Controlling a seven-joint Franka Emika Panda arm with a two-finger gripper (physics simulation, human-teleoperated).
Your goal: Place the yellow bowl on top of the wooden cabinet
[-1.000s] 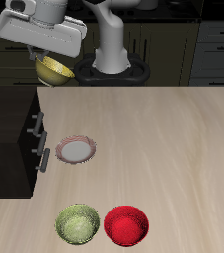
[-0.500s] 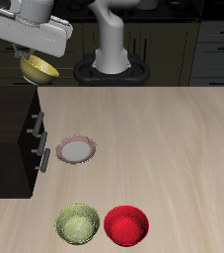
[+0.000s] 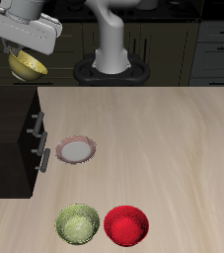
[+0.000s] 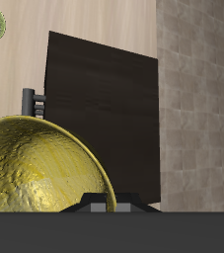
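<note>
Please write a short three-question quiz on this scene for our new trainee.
1. True or false: the yellow bowl rests on the cabinet.
2. What lies on the table nearest the cabinet's handles? A) red bowl B) plate C) green bowl
3. Fill in: the pincer is shut on the ____.

Key:
1. False; it is held in the air above the cabinet.
2. B, the plate.
3. Yellow bowl.

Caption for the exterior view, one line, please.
Gripper carries the yellow bowl above the wooden cabinet; plate, olive-green bowl and red bowl sit on the table.
</note>
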